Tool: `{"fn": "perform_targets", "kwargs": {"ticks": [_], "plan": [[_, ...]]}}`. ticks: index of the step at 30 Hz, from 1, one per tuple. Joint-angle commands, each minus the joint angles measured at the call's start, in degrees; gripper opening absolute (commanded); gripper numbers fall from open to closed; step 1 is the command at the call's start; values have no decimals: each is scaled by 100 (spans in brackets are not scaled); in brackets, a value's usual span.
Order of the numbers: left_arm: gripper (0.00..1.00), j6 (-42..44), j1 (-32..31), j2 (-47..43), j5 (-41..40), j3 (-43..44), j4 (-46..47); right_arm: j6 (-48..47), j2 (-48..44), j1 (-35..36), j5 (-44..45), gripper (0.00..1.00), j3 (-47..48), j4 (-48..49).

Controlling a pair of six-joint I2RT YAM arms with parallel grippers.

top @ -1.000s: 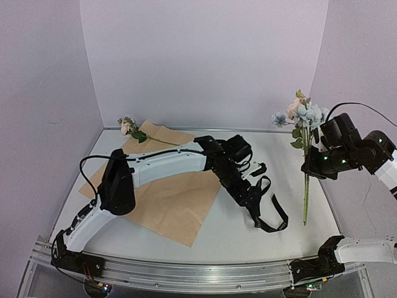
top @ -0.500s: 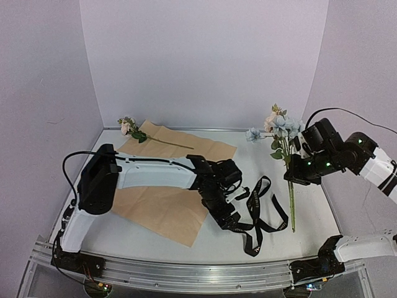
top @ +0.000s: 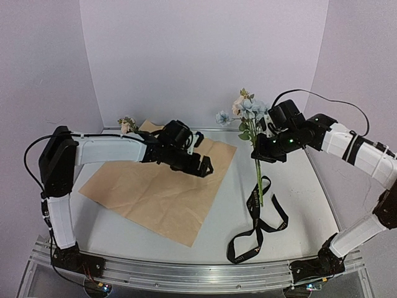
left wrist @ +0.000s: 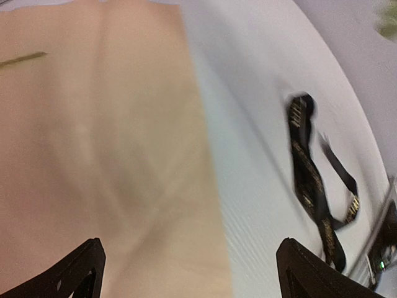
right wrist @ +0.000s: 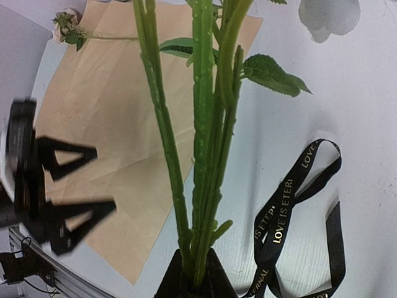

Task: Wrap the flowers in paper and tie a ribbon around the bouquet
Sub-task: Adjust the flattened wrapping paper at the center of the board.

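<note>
Top external: the right arm [top: 322, 133], jaws clamped on the flowers [top: 247, 110], should lay them diagonally across the paper [top: 149, 192], clear of the left arm [top: 111, 149], its jaws apart, apparently empty.

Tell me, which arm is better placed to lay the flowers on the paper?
Right. The right gripper is shut on the flowers, held up beside the paper. The left gripper hangs open and empty over the paper's edge.

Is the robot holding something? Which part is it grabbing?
The right gripper pinches the flowers by their green stems. The left gripper is open and holds nothing.
</note>
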Motion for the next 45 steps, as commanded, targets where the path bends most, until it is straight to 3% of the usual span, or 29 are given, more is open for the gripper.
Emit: {"fn": "perform_targets", "kwargs": {"ticks": [1, 5, 8, 20, 25, 32, 36, 39, 45], "plan": [[100, -9, 346, 1262, -517, 1213, 172, -239, 129, -45, 180, 0, 394, 352], [100, 147, 367, 2071, -657, 2064, -55, -231, 232, -208, 95, 0, 316, 431], [99, 78, 360, 2241, -300, 1956, -25, -207, 236, -304, 82, 0, 83, 550], [91, 343, 0, 728, 1233, -1284, 42, 85, 674, -239, -130, 0, -243, 922], [92, 321, 4, -15, 1173, -1696, -79, 217, 1553, 108, -137, 0, 413, 1224], [95, -1126, 531, -737, -550, -805, -230, 589, 3007, 154, -413, 0, 1207, 2317], [93, -1984, 1136, -558, -1636, -62, -764, 992, 3753, 156, -665, 0, 1464, 2848], [91, -2328, 1836, 148, -2046, 698, -979, 1149, 4198, 149, -715, 0, 1621, 2946], [87, -2381, 2752, 2132, -3044, 3237, -2007, 1377, 4446, 104, -821, 0, 1496, 2860]]}}
